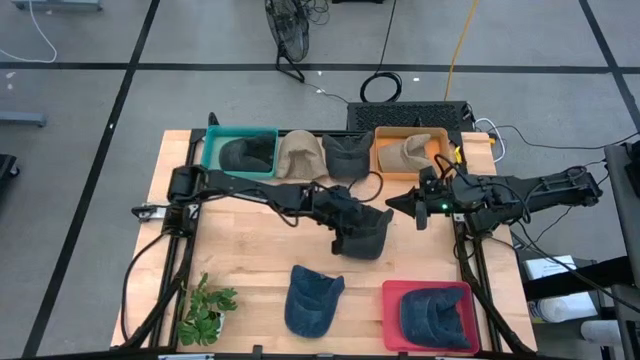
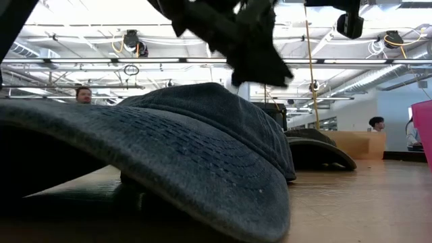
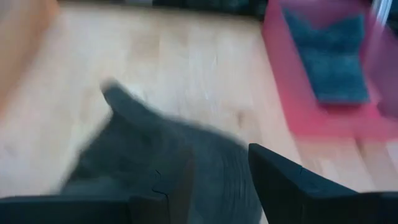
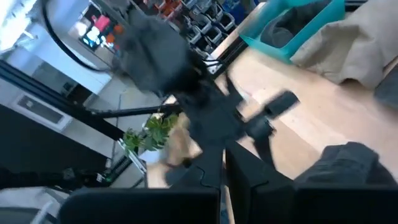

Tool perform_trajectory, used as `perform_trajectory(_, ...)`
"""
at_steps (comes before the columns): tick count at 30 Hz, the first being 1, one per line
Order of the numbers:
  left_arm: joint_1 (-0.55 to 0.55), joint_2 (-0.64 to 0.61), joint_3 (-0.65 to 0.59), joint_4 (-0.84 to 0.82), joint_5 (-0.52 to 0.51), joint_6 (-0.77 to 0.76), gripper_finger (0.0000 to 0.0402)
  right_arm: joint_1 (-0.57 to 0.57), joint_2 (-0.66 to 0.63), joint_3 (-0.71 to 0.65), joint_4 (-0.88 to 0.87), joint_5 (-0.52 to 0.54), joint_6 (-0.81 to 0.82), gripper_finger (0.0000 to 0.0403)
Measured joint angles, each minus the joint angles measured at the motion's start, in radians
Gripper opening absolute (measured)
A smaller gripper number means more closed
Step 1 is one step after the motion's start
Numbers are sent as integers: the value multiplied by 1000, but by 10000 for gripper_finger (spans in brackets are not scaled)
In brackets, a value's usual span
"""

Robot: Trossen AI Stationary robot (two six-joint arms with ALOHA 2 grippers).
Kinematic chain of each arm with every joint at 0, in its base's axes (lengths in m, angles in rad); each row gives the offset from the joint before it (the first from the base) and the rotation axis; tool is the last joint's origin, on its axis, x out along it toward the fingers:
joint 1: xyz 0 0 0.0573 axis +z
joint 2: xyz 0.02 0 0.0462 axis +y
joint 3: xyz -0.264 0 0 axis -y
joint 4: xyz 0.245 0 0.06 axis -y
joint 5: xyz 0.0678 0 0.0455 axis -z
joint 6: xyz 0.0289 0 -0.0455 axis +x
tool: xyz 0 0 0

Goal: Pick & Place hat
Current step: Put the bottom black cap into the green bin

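Sitting in the red bin (image 1: 392, 305), a blue hat (image 1: 432, 315) lies flat.

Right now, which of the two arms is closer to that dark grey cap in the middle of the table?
The left. The left gripper is part open just above the dark grey cap; the right gripper, shut and empty, hovers just beside it.
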Motion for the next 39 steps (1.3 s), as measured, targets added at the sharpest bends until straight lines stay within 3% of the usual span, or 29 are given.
perform_trajectory(5,12,54,0,24,11,-4,173,0,7,0,-3,-26,60,0)
perform_trajectory(13,22,81,1,44,-9,84,222,2,13,0,-15,-38,128,0)
perform_trajectory(18,23,119,1,47,-9,120,223,3,15,0,-19,-31,143,0)
perform_trajectory(39,23,153,2,-2,-70,-15,39,28,107,0,-22,-29,187,0)
